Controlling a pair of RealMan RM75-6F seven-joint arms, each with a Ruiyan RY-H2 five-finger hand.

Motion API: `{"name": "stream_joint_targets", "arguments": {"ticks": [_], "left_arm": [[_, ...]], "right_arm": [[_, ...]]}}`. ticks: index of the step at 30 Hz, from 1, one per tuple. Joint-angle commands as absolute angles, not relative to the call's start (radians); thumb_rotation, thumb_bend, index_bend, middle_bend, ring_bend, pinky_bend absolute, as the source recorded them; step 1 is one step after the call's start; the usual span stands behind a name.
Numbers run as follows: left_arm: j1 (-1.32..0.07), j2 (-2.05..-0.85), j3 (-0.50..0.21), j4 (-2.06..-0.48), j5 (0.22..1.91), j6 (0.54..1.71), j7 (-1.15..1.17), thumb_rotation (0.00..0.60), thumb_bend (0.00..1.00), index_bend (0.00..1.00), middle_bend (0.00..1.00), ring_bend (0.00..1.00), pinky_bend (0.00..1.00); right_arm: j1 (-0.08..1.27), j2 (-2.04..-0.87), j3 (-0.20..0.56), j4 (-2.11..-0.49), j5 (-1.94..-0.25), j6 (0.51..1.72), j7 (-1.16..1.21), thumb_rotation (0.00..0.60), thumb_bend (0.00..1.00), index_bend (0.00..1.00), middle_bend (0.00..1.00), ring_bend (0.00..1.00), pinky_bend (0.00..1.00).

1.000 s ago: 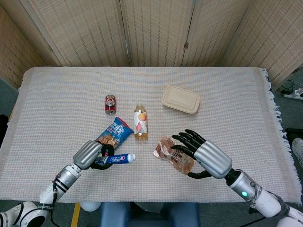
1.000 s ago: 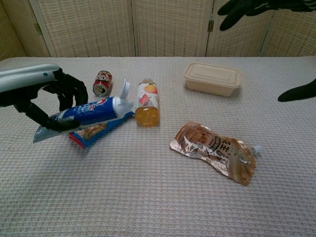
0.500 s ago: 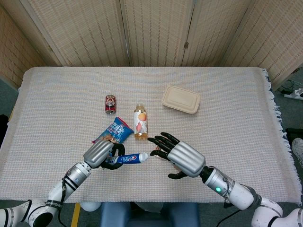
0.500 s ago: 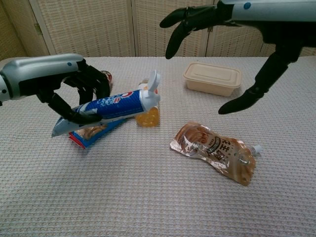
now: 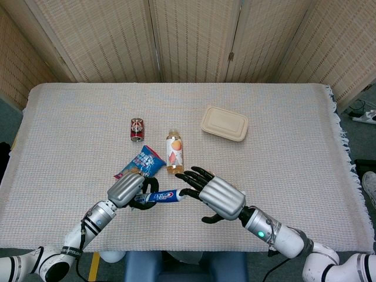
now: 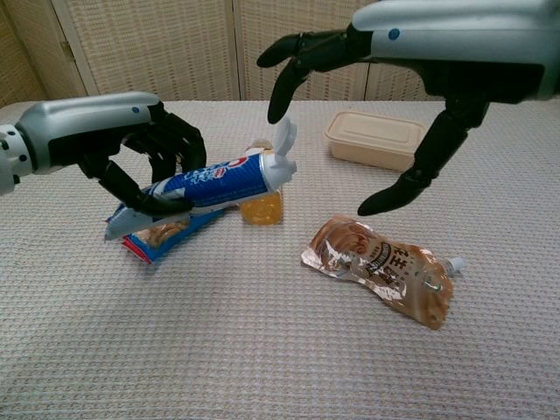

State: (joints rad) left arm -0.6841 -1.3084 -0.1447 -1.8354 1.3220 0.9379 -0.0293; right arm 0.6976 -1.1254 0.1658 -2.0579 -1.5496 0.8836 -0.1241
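Change: right hand (image 6: 350,105) has moved closer to the toothpaste (image 6: 210,185) cap, fingers spread, holding nothing.
Left hand (image 6: 144,162): grips toothpaste, raised.
Chest view only: pouch (image 6: 381,267) below right hand.

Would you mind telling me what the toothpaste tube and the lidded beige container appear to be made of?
Toothpaste tube: likely soft glossy plastic laminate, with printed surface and a flat crimped end; white cap looks like hard plastic. Beige container: matte, uniform, moulded edges, perhaps pulp fibre or plastic.

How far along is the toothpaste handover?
Done: the left hand holds the toothpaste tube up off the table, cap toward the right hand. In hand: the right hand hovers open just above the cap, not touching. Left: the right hand's grip on the tube, and the left hand's release.
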Motion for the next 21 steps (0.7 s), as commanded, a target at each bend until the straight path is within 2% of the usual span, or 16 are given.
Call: {"name": "stream_joint_targets", "arguments": {"ticks": [1, 21], "left_arm": [[-0.684, -1.308, -0.144, -1.834, 1.329, 0.940, -0.046, 0.600, 0.68, 0.74, 0.77, 0.66, 0.52], [-0.657, -1.305, -0.120, -1.805, 1.469, 1.001, -0.280, 0.600, 0.70, 0.75, 0.79, 0.67, 0.52]], "right_arm": [[0.707, -1.135, 0.161, -2.050, -1.530, 0.872, -0.147, 0.600, 0.18, 0.29, 0.04, 0.00, 0.00], [0.662, -1.141, 0.105, -1.990, -1.556, 0.963, -0.074, 0.600, 0.18, 0.30, 0.05, 0.00, 0.00]]}}
